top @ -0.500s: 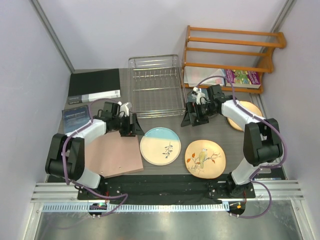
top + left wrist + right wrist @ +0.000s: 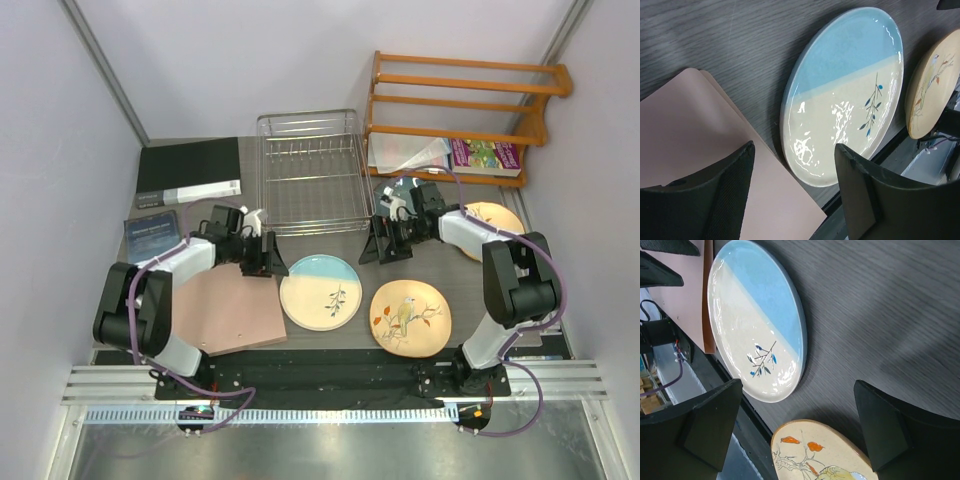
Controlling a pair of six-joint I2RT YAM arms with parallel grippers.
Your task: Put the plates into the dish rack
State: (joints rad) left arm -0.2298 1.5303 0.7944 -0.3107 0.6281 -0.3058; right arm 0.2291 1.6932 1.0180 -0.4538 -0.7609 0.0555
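The cream-and-light-blue plate (image 2: 320, 292) lies flat on the table, with the yellow-orange bird plate (image 2: 410, 318) to its right. An orange-yellow plate (image 2: 497, 222) lies at the right, partly hidden by the right arm. The dark teal plate is partly hidden behind my right gripper. The chrome wire dish rack (image 2: 312, 170) stands empty at the back. My left gripper (image 2: 268, 256) is open and empty just left of the blue plate (image 2: 850, 90), over the plate's rim and the pink board's edge (image 2: 794, 150). My right gripper (image 2: 385, 243) is open and empty above the table between the blue plate (image 2: 755, 325) and the bird plate (image 2: 815, 455).
A pink board (image 2: 225, 305) lies left of the blue plate. A black binder (image 2: 188, 170) and a dark book (image 2: 152, 235) are at the back left. The orange wooden shelf (image 2: 460, 100) with books (image 2: 485, 155) under it stands at the back right.
My right gripper has dropped a little toward the plates. My left gripper has edged slightly toward the blue plate. The plates have not moved.
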